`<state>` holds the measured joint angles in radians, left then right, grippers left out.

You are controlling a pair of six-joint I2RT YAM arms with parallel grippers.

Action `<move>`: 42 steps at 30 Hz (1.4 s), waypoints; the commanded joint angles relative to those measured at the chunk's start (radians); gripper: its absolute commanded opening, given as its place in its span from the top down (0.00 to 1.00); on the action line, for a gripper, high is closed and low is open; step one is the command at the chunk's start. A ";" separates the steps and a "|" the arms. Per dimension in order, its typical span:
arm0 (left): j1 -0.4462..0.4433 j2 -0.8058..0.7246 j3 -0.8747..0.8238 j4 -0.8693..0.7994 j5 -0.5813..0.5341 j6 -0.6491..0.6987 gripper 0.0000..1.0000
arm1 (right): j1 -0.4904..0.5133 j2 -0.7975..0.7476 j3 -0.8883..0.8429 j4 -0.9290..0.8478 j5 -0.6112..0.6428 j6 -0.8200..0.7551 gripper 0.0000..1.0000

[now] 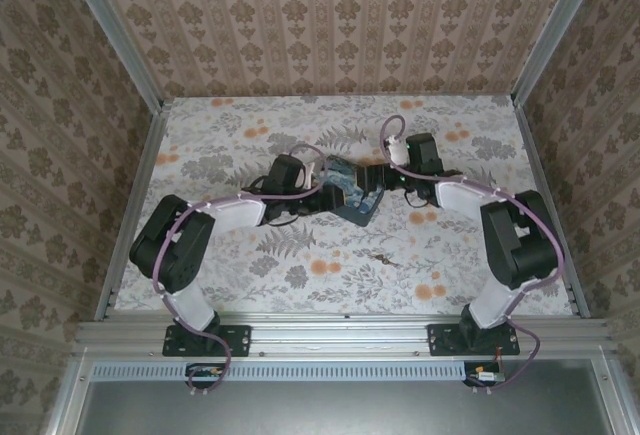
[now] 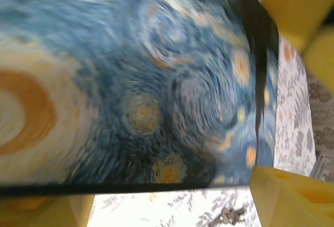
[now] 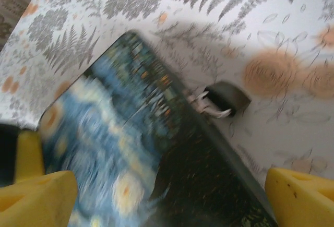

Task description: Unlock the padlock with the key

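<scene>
the table (image 1: 480, 245), cloth-covered in grey ferns and orange blossoms, has open room along its far edge and both sides. at mid-frame in the top view lies a rectangular tin box with rounded corners, a black rim and swirling blue-and-yellow painted stars. the left gripper (image 2: 167, 206) stands wide at the box's edge; the right gripper (image 3: 167, 195) straddles it, yellow pads wide apart. contact cannot be told. the padlock (image 3: 225, 99), small and dark with a pale shackle, touches the box's right edge. the key (image 1: 380, 257) lies apart, lower centre.
</scene>
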<state>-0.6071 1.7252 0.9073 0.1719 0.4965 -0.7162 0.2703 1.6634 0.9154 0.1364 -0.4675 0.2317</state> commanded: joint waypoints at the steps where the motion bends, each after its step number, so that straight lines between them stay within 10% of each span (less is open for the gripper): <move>1: 0.039 0.024 0.059 0.073 0.009 -0.006 0.21 | 0.047 -0.091 -0.081 0.076 -0.049 0.083 0.07; 13: 0.146 0.141 0.261 -0.044 0.091 0.092 0.22 | 0.371 -0.129 -0.191 0.274 0.128 0.349 0.07; 20: 0.231 0.085 0.277 -0.164 0.033 0.207 0.22 | 0.365 -0.233 -0.125 0.023 0.173 0.301 0.07; 29: 0.192 -0.167 0.255 -0.516 -0.421 0.434 0.15 | 0.262 -0.464 -0.141 -0.585 0.409 0.333 0.30; 30: 0.176 -0.194 0.228 -0.516 -0.471 0.469 0.01 | 0.258 -0.483 -0.155 -0.623 0.416 0.325 0.34; 34: 0.159 -0.295 0.076 -0.355 -0.482 0.696 0.00 | 0.258 -0.529 -0.238 -0.649 0.365 0.309 0.41; 37: 0.163 -0.355 -0.057 -0.167 -0.676 0.494 0.00 | 0.268 -0.544 -0.306 -0.583 0.330 0.307 0.41; 39: 0.229 -0.388 -0.043 -0.236 -0.392 0.548 0.00 | 0.268 -0.535 -0.345 -0.534 0.326 0.303 0.39; 42: 0.249 -0.423 -0.041 -0.292 -0.384 0.484 0.00 | 0.268 -0.505 -0.367 -0.483 0.328 0.288 0.36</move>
<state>-0.3752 1.3670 0.8562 -0.1261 0.0525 -0.1963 0.5331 1.1423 0.5644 -0.3985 -0.1211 0.5449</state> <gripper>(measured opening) 0.997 0.635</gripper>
